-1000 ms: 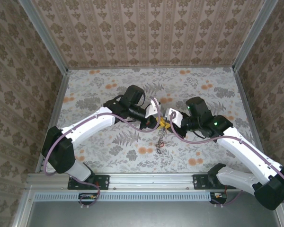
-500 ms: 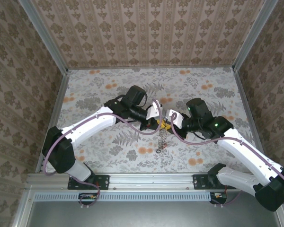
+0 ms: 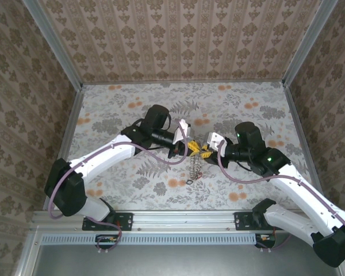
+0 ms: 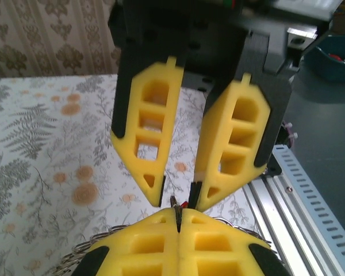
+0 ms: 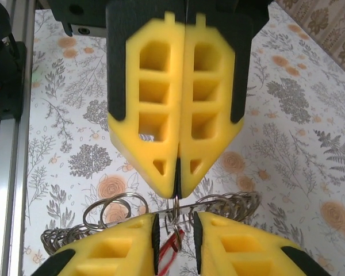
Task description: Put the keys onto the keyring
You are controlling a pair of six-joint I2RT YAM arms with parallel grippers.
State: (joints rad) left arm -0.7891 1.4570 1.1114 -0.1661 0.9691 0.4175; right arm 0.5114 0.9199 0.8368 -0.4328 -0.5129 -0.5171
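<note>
Progress: we judge the threading to be under way but not finished. Key and ring meet between the two arms, and we cannot tell whether the key is on a loop yet.
Keyring: the keyring (image 5: 232, 204) is held up above the bench (image 3: 115, 109) as a bundle of wire coils and loops, and its chain (image 3: 194, 170) hangs down toward the near edge.
Left pincer: the left pincer (image 5: 176, 191) has its fingers pressed together, pinching a thin metal part of the keyring at the very tips.
Right pincer: the right pincer (image 4: 176, 199) has its fingers slightly spread, tip to tip with the left pincer.
Key: the key (image 5: 168, 251) shows as a red head in the gap between the right fingers, just under the pinched loop. We cannot tell whether the fingers touch it.
Left to do: we judge that this key still has to be seated and let go, and then any further keys.
Counts: we count two pincers, one red key head, one hanging chain and one keyring bundle. The bundle has at least one open wire loop (image 5: 119, 195) beside its coils.
</note>
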